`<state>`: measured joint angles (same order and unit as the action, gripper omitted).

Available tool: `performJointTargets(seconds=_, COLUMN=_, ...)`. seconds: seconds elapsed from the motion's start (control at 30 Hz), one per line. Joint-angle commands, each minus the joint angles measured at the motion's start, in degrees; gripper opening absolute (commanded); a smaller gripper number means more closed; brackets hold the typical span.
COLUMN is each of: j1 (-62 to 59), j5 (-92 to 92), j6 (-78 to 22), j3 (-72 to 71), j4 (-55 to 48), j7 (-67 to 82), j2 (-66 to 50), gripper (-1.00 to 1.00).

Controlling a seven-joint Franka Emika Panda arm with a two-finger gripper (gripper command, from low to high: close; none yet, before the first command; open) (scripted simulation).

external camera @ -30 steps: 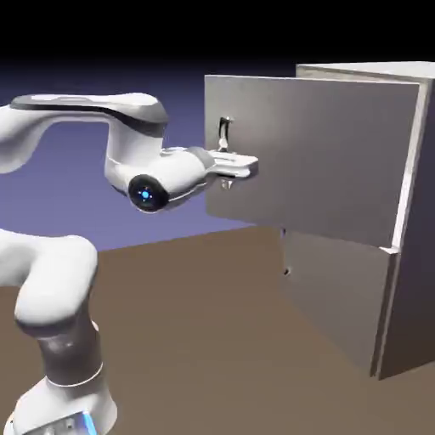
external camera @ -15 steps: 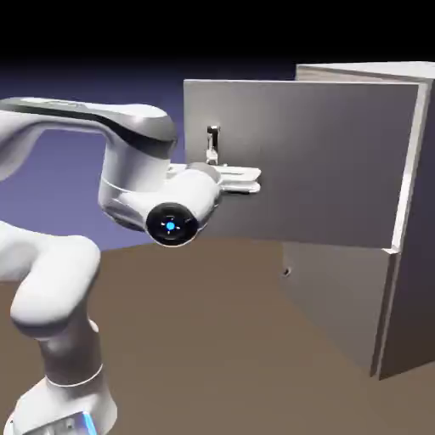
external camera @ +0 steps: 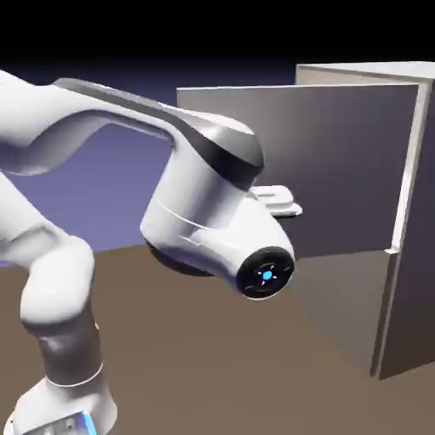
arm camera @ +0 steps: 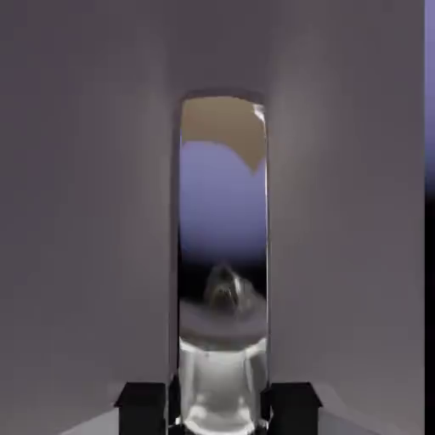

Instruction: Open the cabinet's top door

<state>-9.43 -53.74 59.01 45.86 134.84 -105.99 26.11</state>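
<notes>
Plainly, the gripper [arm camera: 217, 412] is clamped on the handle [arm camera: 223, 255], which fills the middle of the hand view as a shiny bar running straight up from between the two dark fingertips [arm camera: 141, 399]. In the exterior view the arm's bulky wrist [external camera: 217, 217] hides that handle; only a bit of the hand pokes out at centre, against the top door [external camera: 340, 161]. The door stands swung well out from the cabinet [external camera: 416, 212] at the frame's right, hinged along its right edge, its free edge toward the upper middle. The lower door [external camera: 340, 306] sits underneath, above the floor [external camera: 212, 365]. Further opening, I judge, means drawing the handle on around that hinge.
</notes>
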Motion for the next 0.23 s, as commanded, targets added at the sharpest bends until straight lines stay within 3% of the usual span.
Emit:
performJointTargets(seconds=0.0, j1=1.03, j5=0.56, j6=-2.16, j3=1.49, j4=-1.96, j7=1.04, j2=-2.08, gripper=-1.0)
performJointTargets(seconds=0.2, j1=5.15, j5=2.21, j6=-12.92, j3=8.2, j4=-11.52, j7=7.1, j2=-13.09, gripper=-1.0)
